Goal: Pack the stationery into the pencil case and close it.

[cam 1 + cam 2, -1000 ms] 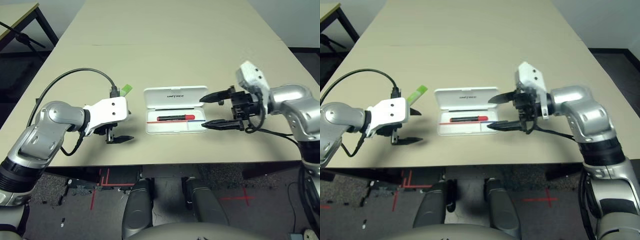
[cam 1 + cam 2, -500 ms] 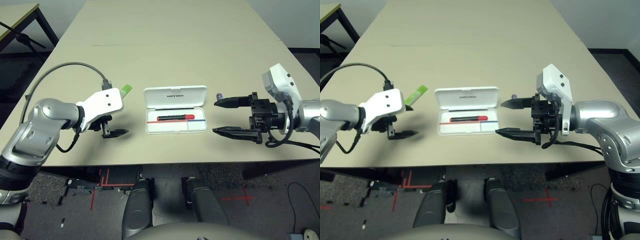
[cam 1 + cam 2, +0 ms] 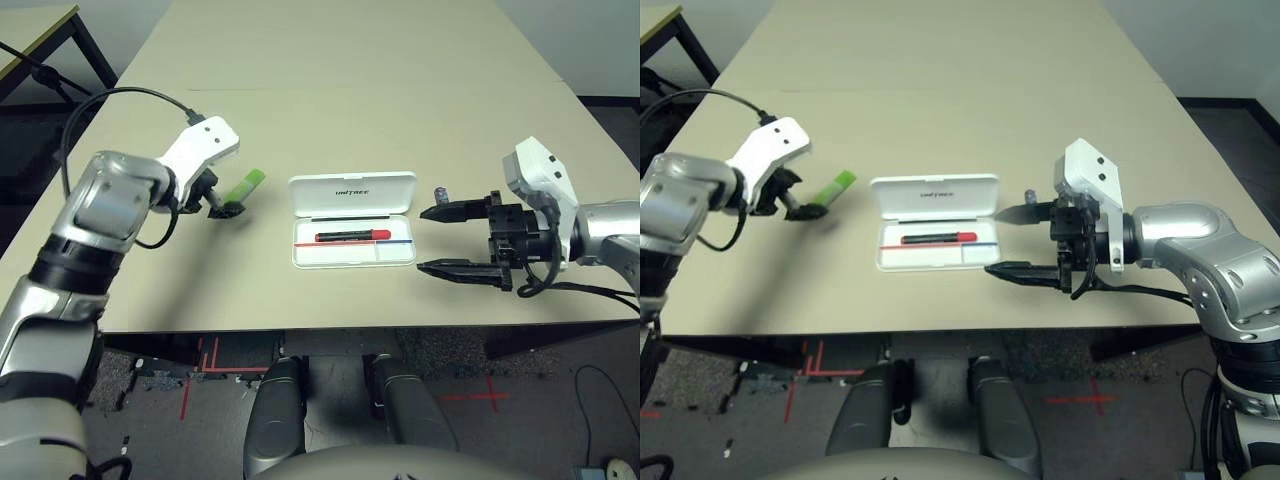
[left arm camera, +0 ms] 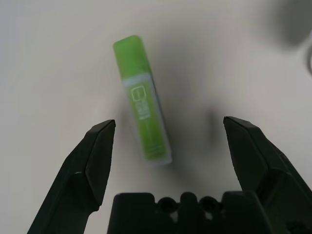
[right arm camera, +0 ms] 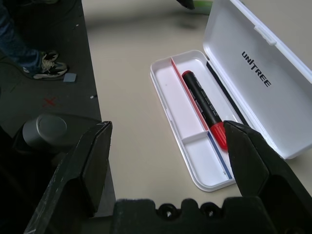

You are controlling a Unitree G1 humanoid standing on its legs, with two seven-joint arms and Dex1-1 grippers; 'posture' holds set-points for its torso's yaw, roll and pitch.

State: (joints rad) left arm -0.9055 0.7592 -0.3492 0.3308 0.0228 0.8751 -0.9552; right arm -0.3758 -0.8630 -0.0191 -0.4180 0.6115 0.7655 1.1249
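The white pencil case (image 3: 352,250) lies open mid-table, its UNITREE lid (image 3: 351,190) folded back flat. The black marker with a red cap (image 3: 352,236) rests in its tray, also seen in the right wrist view (image 5: 202,105). The light-green stick (image 3: 243,186) lies on the table left of the case. My left gripper (image 3: 222,207) is open right at its near end; the stick (image 4: 141,100) lies just ahead of the spread fingers. A tiny purplish block (image 3: 439,192) stands right of the case. My right gripper (image 3: 424,240) is open, empty, just right of the case.
A black cable (image 3: 110,98) loops over my left arm. Another table (image 3: 30,30) stands at the far left. A person's shoe (image 5: 46,66) shows on the floor beyond the table edge. Bare tabletop stretches behind the case.
My left gripper has swung from the table's front up to the green stick. My right gripper drew back from the case to the right, then edged a little toward it.
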